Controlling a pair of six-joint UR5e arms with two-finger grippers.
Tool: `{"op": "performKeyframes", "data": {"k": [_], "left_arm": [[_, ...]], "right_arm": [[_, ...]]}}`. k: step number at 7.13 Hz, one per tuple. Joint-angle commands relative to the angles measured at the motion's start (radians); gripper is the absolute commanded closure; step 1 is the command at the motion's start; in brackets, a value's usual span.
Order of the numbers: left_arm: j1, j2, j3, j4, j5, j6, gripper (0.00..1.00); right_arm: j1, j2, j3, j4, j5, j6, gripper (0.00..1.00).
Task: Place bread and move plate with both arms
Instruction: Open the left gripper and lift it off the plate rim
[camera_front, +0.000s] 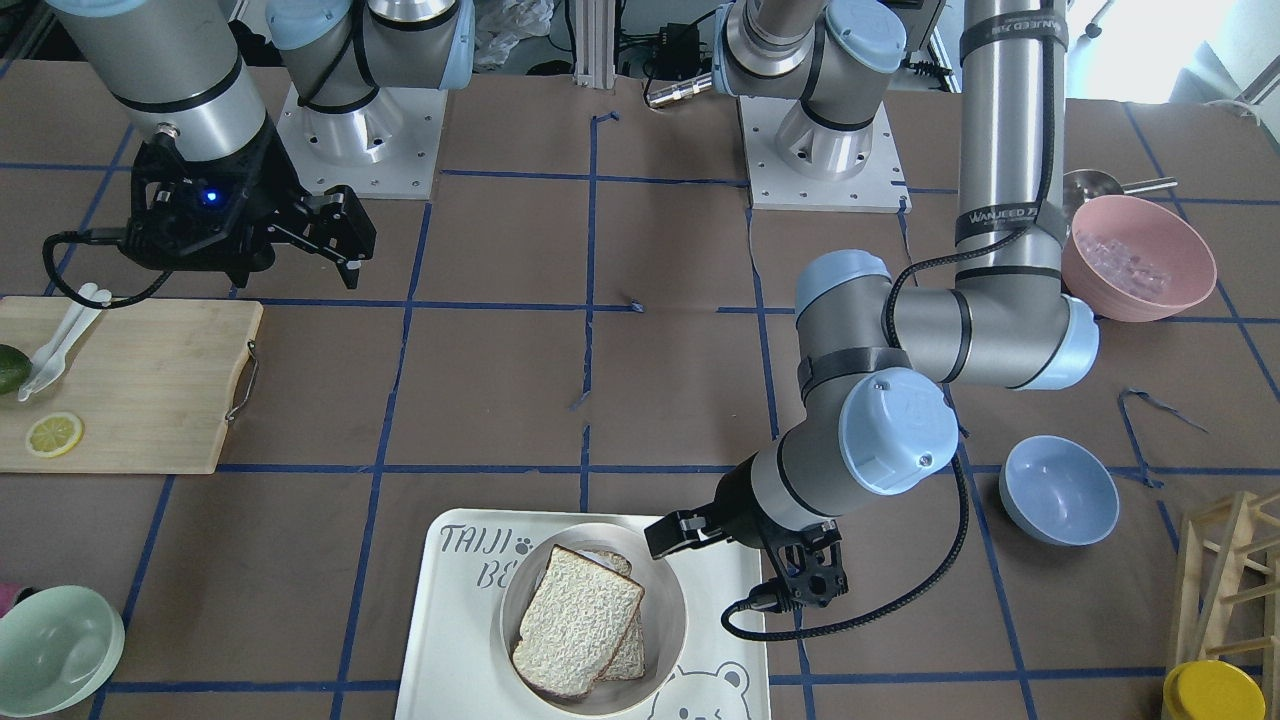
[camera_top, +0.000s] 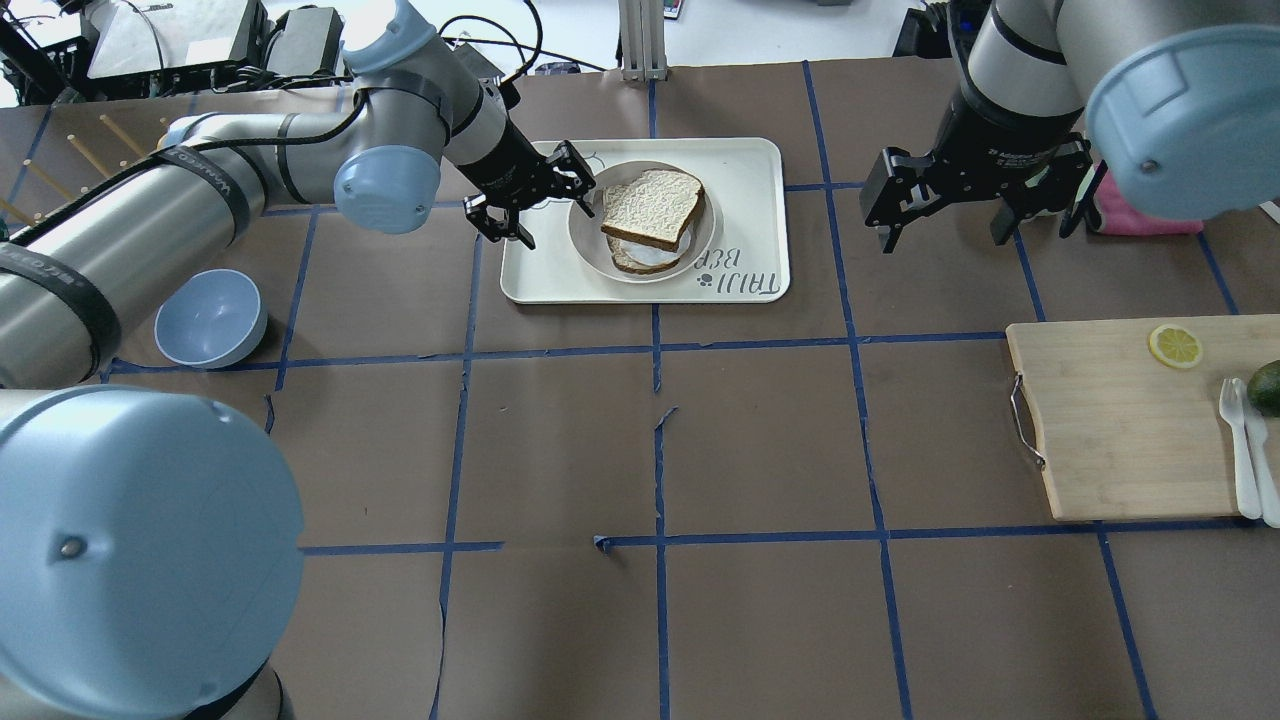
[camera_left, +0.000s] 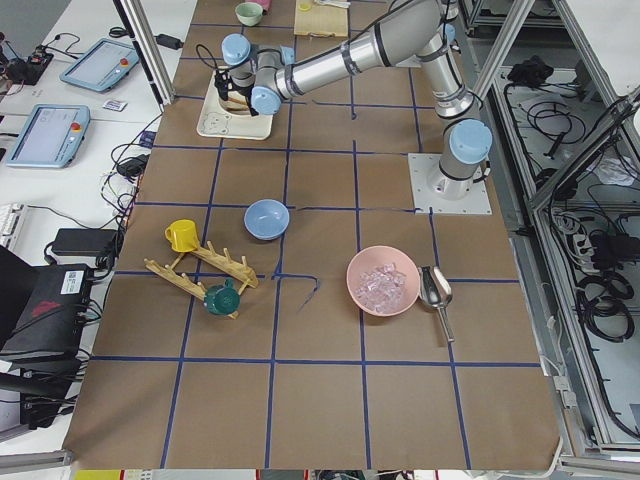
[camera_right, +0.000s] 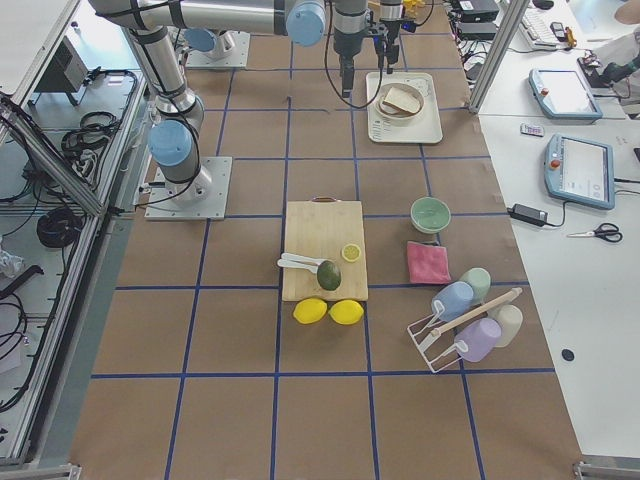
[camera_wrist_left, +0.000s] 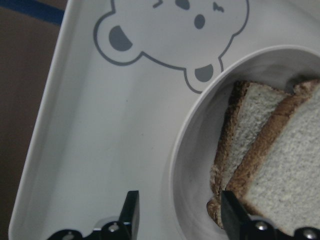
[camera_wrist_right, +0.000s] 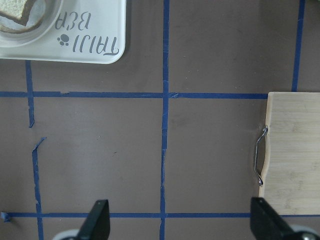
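The bread (camera_front: 580, 620) lies on top of another slice in the round off-white plate (camera_front: 672, 600), which stands on a white bear-print tray (camera_front: 450, 620). The bread (camera_top: 652, 205) and plate (camera_top: 583, 228) also show in the overhead view. My left gripper (camera_front: 662, 540) is open at the plate's edge. In the left wrist view its fingers (camera_wrist_left: 130, 215) stand on either side of the plate's rim (camera_wrist_left: 182, 165), with the bread (camera_wrist_left: 295, 165) just beyond. My right gripper (camera_top: 940, 225) is open and empty above bare table, to the side of the tray (camera_top: 740, 170).
A wooden cutting board (camera_top: 1110, 430) with a lemon slice, an avocado and white utensils lies on my right. A blue bowl (camera_top: 210, 318) stands on my left. A pink bowl (camera_front: 1138, 258), a green bowl (camera_front: 55, 650) and a wooden rack (camera_front: 1235, 580) stand around the edges.
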Motion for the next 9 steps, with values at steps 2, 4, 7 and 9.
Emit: {"op": "performKeyframes", "data": {"k": [2,4,7,9], "left_arm": [[-0.001,0.239,-0.004,-0.303,0.082,0.014,0.00],[-0.001,0.403,-0.004,-0.483,0.229,0.110,0.00],[0.018,0.542,-0.033,-0.595,0.372,0.269,0.02],[0.016,0.579,-0.071,-0.566,0.366,0.304,0.02]], "right_arm": [[0.000,-0.015,0.001,0.001,-0.002,0.002,0.00],[0.000,-0.017,0.001,0.001,-0.002,0.002,0.00],[0.000,-0.023,0.001,0.002,-0.002,0.002,0.00],[-0.003,-0.021,0.001,0.001,-0.002,0.003,0.00]]}}
